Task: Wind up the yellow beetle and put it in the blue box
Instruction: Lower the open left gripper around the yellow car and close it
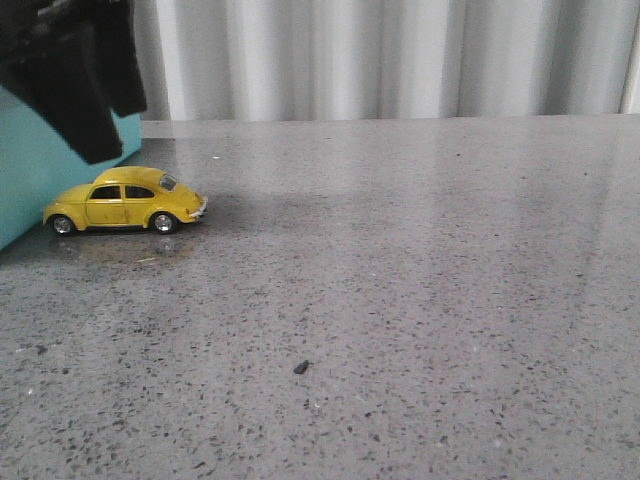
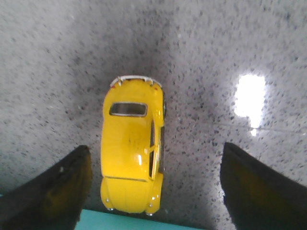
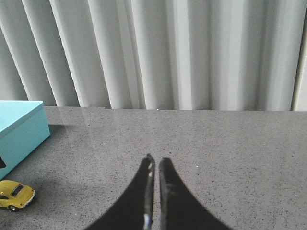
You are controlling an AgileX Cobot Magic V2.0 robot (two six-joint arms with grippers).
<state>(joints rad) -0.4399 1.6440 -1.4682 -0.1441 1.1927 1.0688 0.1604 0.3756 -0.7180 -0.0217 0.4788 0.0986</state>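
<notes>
yellow beetle (image 1: 126,203) beside blue box (image 1: 30,170)

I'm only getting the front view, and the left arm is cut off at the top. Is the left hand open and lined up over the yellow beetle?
Observer: Yes. The left wrist view shows the left hand open, straddling the yellow beetle without touching it.
Operator: Where's the right hand? I can't see it.
Observer: The right hand is shut and empty, well away from the beetle.
Operator: Is the box lid on?
Observer: The right wrist view shows the blue box with a flat top that looks closed.
</notes>
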